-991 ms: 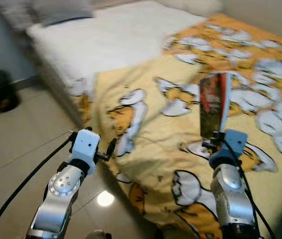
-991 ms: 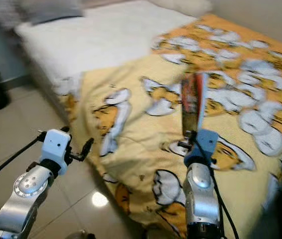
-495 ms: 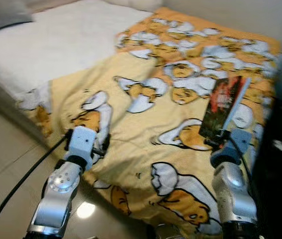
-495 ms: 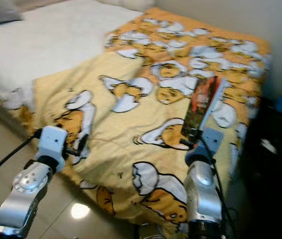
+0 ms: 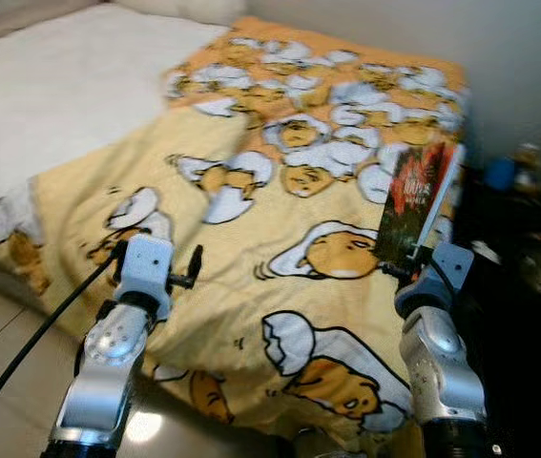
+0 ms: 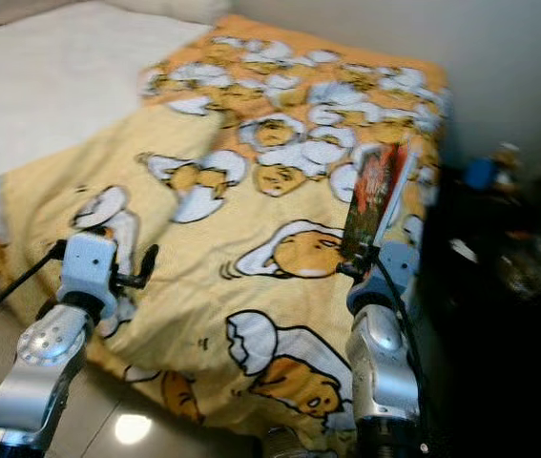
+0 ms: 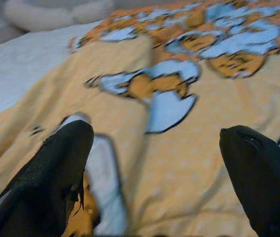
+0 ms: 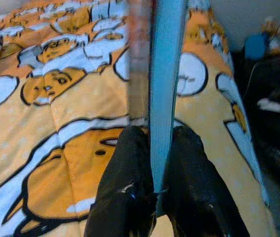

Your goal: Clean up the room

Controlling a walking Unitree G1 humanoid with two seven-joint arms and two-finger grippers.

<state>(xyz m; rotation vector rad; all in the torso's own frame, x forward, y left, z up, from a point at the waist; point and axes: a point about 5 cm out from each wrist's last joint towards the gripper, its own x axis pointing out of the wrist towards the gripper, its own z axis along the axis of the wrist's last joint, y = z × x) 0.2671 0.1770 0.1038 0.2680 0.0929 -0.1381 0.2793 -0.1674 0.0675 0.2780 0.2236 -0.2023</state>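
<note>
My right gripper (image 5: 411, 268) is shut on a thin book (image 5: 414, 198) with a dark red cover and pale blue page edge, held upright over the right side of the bed. In the right wrist view the book (image 8: 160, 64) stands clamped between the two black fingers (image 8: 130, 168). My left gripper (image 5: 192, 267) hangs open above the near left part of the yellow duvet (image 5: 251, 248), holding nothing; its fingers (image 7: 56, 168) spread wide over the egg-cartoon print.
The bed has a white sheet (image 5: 51, 86) on its left half and pillows at the head. A dark bedside unit (image 5: 523, 239) with small cluttered items, one blue (image 5: 499, 174), stands to the right of the bed. Tiled floor (image 5: 3, 382) lies at lower left.
The camera has swung to the right: the bed has slid left and the dark bedside unit has come into sight. Both arms have swung with the camera, book still held upright.
</note>
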